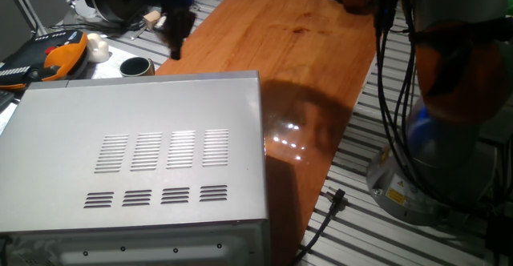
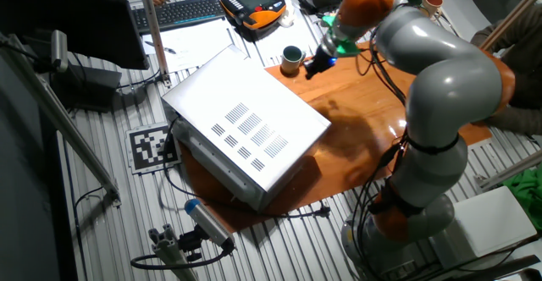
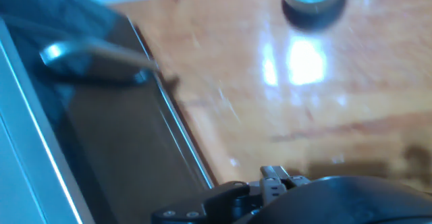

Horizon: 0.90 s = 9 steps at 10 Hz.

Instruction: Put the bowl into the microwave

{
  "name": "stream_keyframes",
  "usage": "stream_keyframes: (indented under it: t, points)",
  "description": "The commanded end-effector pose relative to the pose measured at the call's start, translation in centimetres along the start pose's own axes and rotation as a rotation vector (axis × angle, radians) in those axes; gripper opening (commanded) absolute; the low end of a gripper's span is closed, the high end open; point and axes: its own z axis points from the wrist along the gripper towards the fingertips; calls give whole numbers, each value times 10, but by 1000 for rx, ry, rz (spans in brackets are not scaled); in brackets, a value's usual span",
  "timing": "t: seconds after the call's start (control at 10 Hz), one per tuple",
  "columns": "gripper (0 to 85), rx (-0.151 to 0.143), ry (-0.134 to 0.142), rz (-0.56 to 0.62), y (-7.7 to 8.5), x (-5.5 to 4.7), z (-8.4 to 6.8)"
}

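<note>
Microwave (image 1: 144, 162) first: we find its door (image 3: 128, 143) shut, so opening is outstanding. Bowl (image 1: 136, 66) sits on the table (image 1: 296, 50) just behind the oven, unlifted, nothing in it that we can see. Gripper (image 1: 176, 38) hovers nearby, apparently empty; finger spread we cannot tell.

microwave (image 1: 144, 162) crowding bowl (image 1: 135, 66) (tabletop (image 1: 304, 50) bare)

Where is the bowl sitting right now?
In both fixed views the bowl stands upright on the table just behind the microwave, with the gripper hovering beside it.
</note>
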Motion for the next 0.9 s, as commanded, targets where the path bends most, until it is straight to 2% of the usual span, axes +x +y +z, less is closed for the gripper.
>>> stream_keyframes:
  t: [0.0,0.2,0.4,0.5,0.6,0.7,0.8]
  points:
    - [170,-10,-2,0,5,-7,5]
    - [170,-8,6,23,21,-18,13]
    - [170,-11,7,68,35,-22,18]
    - [170,-24,15,118,40,-21,21]
    - [170,-49,24,224,43,-19,22]
    - [170,-2,32,273,45,-19,24]
    - [170,4,30,299,46,-19,25]
